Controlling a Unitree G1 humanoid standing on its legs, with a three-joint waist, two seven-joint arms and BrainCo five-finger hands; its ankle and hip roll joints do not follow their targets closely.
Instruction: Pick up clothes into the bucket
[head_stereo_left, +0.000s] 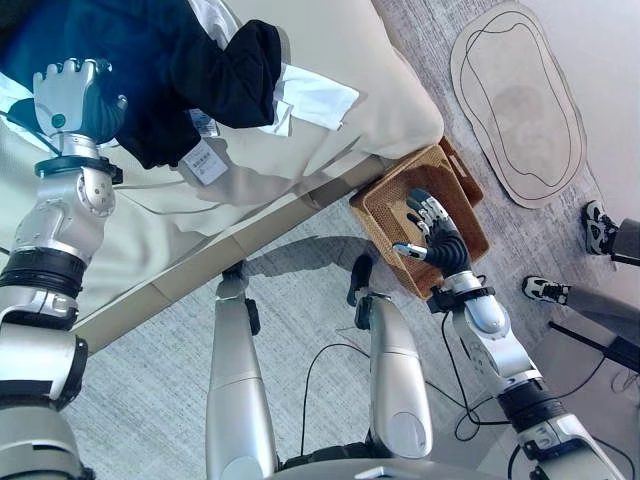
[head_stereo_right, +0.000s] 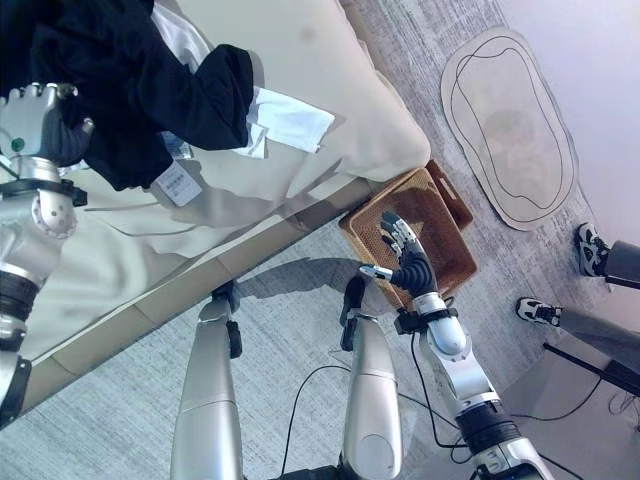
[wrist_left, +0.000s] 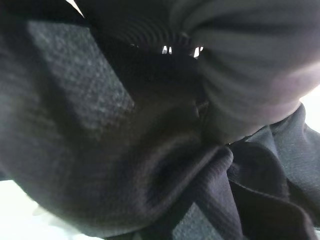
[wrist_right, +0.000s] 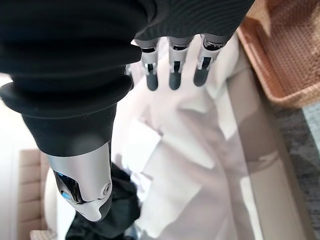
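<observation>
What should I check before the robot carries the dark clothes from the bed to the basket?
1. Left hand on the dark clothes: ok.
2. Fingers closed round the cloth: cannot tell, they are buried in it.
3. Clothes lifted off the bed: not ok, they lie on it.
4. Basket beside the bed: ok.
5. Right hand open, hovering over the basket: not ok, it may block the drop.

Silver-grey arms with black ribbed bands; left hand (head_stereo_left: 70, 92) silver-backed, right hand (head_stereo_left: 432, 232) dark-ribbed with silver, dark-tipped fingers (wrist_right: 174, 70).
</observation>
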